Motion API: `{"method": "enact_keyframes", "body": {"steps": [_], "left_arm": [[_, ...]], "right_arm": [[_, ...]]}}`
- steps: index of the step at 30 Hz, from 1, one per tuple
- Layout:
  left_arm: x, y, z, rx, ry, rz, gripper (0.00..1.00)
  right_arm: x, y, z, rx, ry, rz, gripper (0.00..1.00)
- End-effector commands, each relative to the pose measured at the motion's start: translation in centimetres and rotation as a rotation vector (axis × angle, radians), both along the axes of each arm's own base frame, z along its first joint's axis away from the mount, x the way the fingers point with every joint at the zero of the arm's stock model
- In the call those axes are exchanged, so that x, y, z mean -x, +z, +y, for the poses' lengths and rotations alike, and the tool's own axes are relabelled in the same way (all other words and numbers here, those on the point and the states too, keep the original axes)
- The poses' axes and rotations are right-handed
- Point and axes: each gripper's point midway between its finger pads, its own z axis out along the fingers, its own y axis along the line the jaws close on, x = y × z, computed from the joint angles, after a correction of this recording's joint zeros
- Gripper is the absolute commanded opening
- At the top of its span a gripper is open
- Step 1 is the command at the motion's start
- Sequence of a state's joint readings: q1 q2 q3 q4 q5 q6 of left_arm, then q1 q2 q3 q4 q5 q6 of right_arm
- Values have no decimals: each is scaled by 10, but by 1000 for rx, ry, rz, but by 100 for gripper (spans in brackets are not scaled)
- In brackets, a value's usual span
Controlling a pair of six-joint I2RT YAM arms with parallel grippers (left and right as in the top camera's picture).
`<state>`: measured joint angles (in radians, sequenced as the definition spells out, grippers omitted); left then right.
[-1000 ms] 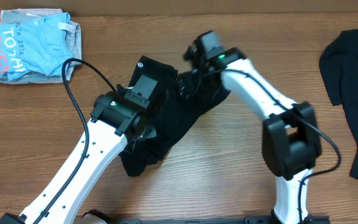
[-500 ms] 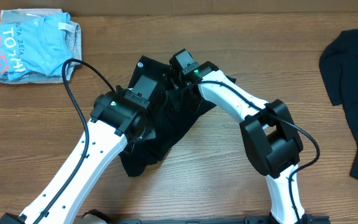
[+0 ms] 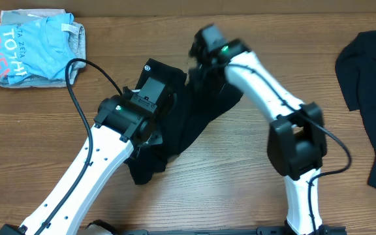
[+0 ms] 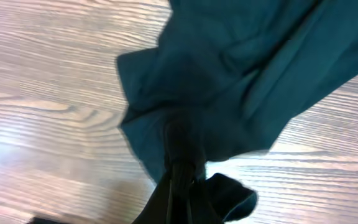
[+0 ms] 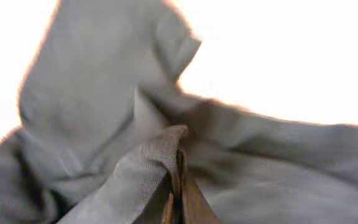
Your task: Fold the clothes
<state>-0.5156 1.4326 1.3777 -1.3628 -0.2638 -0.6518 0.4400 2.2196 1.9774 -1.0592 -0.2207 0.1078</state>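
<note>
We see black T-shirt crumpled mid-tabletop between both arms | left fingers clenched on a bunch of its cloth | right fingers pinching a raised fold of it | second black shirt at right edge

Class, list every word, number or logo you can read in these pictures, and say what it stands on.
"TO7HI": large white letters, as best legible, on the folded blue garment.
Small white line beside it: perhaps "ZETA ZETA", too small to confirm.
Red letters there: partly hidden, unreadable.
Round white logo on the black T-shirt: too small to read.
Wrist views: no text.
</note>
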Motion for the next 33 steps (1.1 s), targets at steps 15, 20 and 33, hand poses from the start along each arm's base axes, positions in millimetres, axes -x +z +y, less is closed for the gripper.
{"method": "enact_keyframes", "body": {"steps": [15,20,33], "left_arm": [[-16,246,39,60,33,-657,4],[10,296,53,133,37,-814,4],[34,332,70,148,16,-962,4]], "right_arm": [[11,332,-228,-26,-594,-655,4],[50,362,-269,-34,-724,-704,4],[117,421,-294,-104,-853,-862,4]]}}
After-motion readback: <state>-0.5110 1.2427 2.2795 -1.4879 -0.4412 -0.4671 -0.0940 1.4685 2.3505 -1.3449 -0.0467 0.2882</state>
